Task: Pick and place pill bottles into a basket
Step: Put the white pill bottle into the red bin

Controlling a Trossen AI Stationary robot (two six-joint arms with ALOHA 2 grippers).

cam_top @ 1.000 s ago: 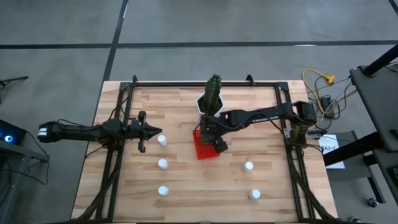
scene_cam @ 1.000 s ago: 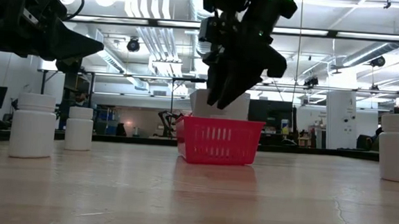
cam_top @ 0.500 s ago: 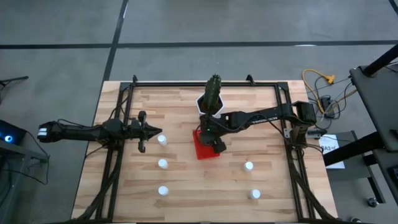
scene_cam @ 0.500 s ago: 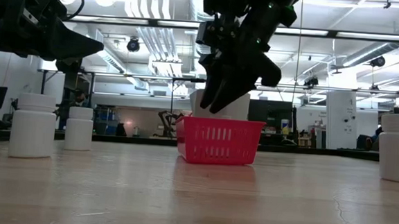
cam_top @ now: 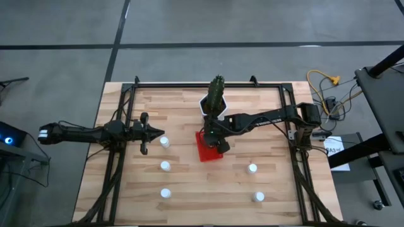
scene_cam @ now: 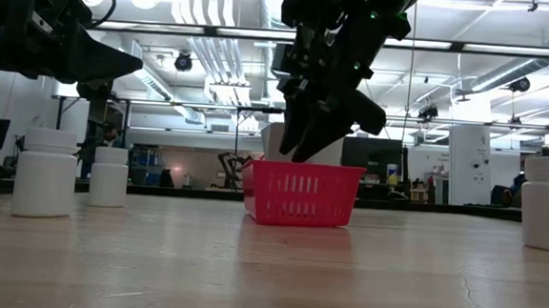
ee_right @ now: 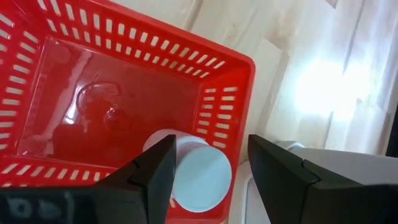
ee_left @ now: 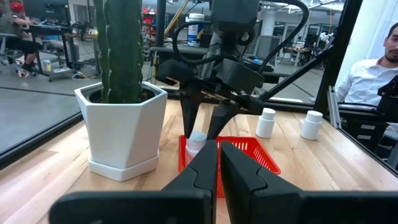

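Note:
The red basket (cam_top: 205,153) stands at the table's middle, next to the white pot with the cactus (cam_top: 214,101). My right gripper (cam_top: 216,142) hangs over the basket's far part, fingers pointing down and open. One white pill bottle (ee_right: 196,168) stands inside the basket, in its corner, below and between the fingertips; the left wrist view shows it there too (ee_left: 196,142). Several other pill bottles stand on the wood, among them one (cam_top: 164,142) just right of my left gripper (cam_top: 151,131), which is shut and empty, level above the table's left part.
Two bottles (cam_top: 165,166) (cam_top: 165,193) stand near the left front, two (cam_top: 252,168) (cam_top: 258,197) near the right front. The cactus pot (ee_left: 124,130) stands close behind the basket (ee_left: 249,152). A person (ee_left: 373,68) sits beyond the table's right side.
My right gripper has gone down a little toward the basket and slightly toward the table's left.

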